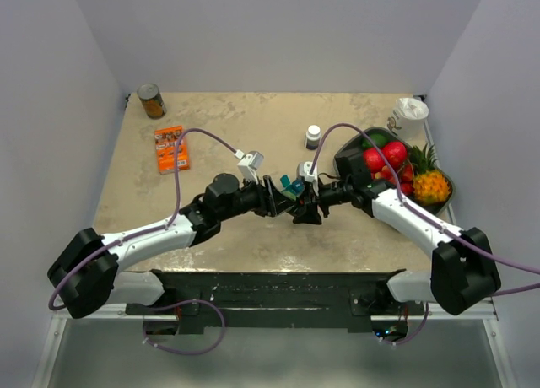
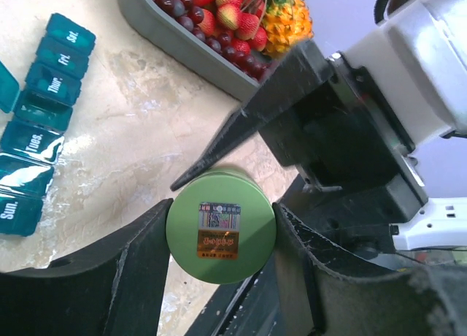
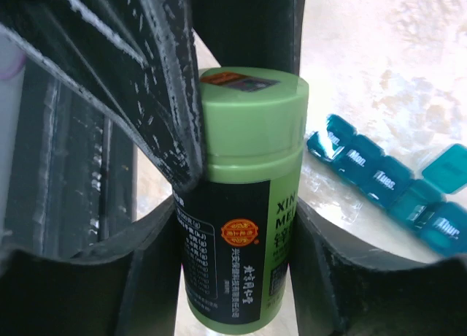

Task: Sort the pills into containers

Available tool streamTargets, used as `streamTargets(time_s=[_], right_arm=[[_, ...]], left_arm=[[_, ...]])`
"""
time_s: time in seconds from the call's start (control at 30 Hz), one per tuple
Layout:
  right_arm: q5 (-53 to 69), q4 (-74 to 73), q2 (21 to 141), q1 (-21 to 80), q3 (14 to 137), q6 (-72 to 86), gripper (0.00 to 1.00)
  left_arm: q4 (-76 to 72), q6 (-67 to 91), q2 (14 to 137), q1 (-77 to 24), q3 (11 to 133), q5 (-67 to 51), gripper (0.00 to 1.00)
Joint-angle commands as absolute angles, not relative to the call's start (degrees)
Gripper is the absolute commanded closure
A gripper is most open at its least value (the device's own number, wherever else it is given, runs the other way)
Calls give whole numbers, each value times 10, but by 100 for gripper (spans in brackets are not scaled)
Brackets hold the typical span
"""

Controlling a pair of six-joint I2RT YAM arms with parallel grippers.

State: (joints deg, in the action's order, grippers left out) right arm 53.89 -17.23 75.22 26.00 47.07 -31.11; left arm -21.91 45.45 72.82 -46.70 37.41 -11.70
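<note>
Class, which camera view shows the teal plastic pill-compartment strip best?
Left wrist: the teal plastic pill-compartment strip lies nearly whole, day labels readable, one lid open. Right wrist shows part of it, labels smaller. Top external shows only a teal scrap between the arms.

At the middle of the table [image 1: 253,118], the bottle [image 3: 248,124] is held between both grippers. The left gripper [image 2: 222,212] is closed on the cap, and the right gripper [image 3: 237,212] on the body below it. The containers [image 2: 36,124] are laid flat on the table near the bottle, on its far side. The fruit tray [image 1: 350,156] is located at the right edge, with a small jar [image 1: 313,136] to its left. A tin can [image 1: 151,100] is placed in the far left corner, with a box [image 1: 171,148] in front of it.
</note>
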Motion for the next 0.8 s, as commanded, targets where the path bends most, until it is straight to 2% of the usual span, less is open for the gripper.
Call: streamTargets(time_s=[0.0, 0.03, 0.07, 0.1, 0.13, 0.23, 0.3, 0.33, 0.43, 0.6, 0.63, 0.77], right_arm=[[532, -162, 753, 265, 483, -300, 65], [533, -163, 754, 265, 487, -302, 73], [534, -178, 756, 266, 490, -309, 90], [536, -188, 759, 266, 495, -318, 97], [540, -196, 760, 266, 504, -330, 100], [550, -228, 758, 267, 515, -359, 100], [555, -240, 754, 266, 516, -374, 100], [560, -244, 755, 267, 517, -379, 100], [567, -265, 755, 266, 521, -402, 100], [567, -287, 751, 267, 522, -431, 100], [566, -289, 749, 266, 522, -433, 100], [564, -303, 747, 266, 523, -452, 100]], left_arm=[[-284, 474, 708, -470, 387, -85, 100], [-286, 475, 704, -470, 384, -84, 100], [-287, 475, 703, -470, 382, -84, 100], [-288, 475, 701, -470, 381, -86, 100], [-291, 475, 696, -470, 377, -89, 100], [-315, 466, 680, -469, 358, -112, 99], [-330, 458, 665, -468, 342, -133, 79], [-335, 455, 658, -468, 338, -134, 60], [-325, 434, 625, -468, 325, -135, 36], [-231, 339, 529, -455, 323, -90, 14], [-215, 307, 512, -454, 322, -77, 3], [-170, 216, 430, -453, 302, -47, 1]])
